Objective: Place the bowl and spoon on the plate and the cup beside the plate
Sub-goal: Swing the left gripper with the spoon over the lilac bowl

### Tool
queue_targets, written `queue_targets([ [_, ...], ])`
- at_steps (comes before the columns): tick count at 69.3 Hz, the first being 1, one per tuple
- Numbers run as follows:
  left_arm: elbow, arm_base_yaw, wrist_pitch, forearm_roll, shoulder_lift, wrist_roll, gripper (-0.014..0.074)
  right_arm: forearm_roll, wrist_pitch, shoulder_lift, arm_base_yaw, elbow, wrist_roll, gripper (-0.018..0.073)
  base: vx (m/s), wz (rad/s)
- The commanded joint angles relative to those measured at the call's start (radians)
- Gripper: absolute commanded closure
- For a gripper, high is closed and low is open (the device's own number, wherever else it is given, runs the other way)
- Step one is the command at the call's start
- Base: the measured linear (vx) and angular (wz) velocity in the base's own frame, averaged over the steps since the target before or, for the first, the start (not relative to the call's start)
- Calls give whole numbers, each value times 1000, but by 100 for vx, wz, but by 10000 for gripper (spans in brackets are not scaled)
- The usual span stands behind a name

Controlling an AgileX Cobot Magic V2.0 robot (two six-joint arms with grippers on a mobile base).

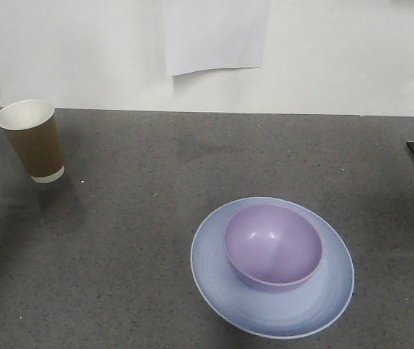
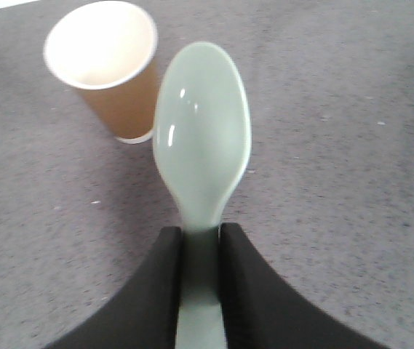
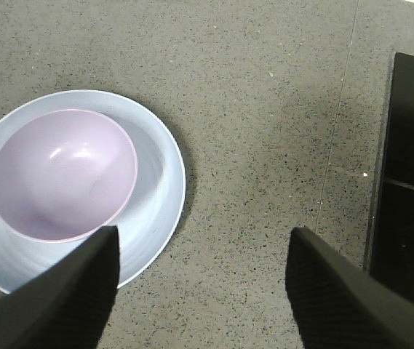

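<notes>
The spoon, pale mint green, is off the tabletop at the far left, about 9 o'clock in the front view. The left gripper has its black jaws pinched tight on the short handle, with the oval scoop sticking out ahead, hollow side up. Just beside the scoop, at its 11 o'clock in the left wrist view, the brown paper cup stands upright on its white base band. It stands well apart from the rest, at 10 o'clock on the tabletop. Further right, around 5 o'clock, lies the pale blue plate. The lavender bowl sits on it right way up, a little toward the plate's 12 o'clock rim. The right gripper hangs above the speckled grey surface with its jaws spread wide and nothing between them; the plate shows at their 9 o'clock. A flat black panel lies at 3 o'clock, by the right edge.
</notes>
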Motion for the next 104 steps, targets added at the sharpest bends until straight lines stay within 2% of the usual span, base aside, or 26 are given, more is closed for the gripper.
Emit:
queue_targets([
  [1,-37,-2,-38,-114,4,70,604,-10,-66,-5,-3,-28,0,92,0,0],
  [8,-72,-24,-3,-202,43,147,604,-10,-70,-5,-3,-28,0,92,0,0],
  [12,-95,-54,-2,-221,69,171,604,-9,-71,-5,-3,-28,0,92,0,0],
  [25,-178,-201,23,-208,182,180,604,-9,-71,-5,-3,-28,0,95,0,0],
  [34,-229,-304,37,-205,272,225,604,-9,-71,-5,-3,-28,0,95,0,0],
  [62,-355,-542,54,-206,497,252,604,-9,-70,-5,-3,-28,0,95,0,0],
  [80,-357,-648,34,-181,598,273,604,-6,-71,-5,-3,-28,0,95,0,0],
  [104,-405,-697,-61,-179,644,271,604,-5,-71,-5,-3,-28,0,95,0,0],
])
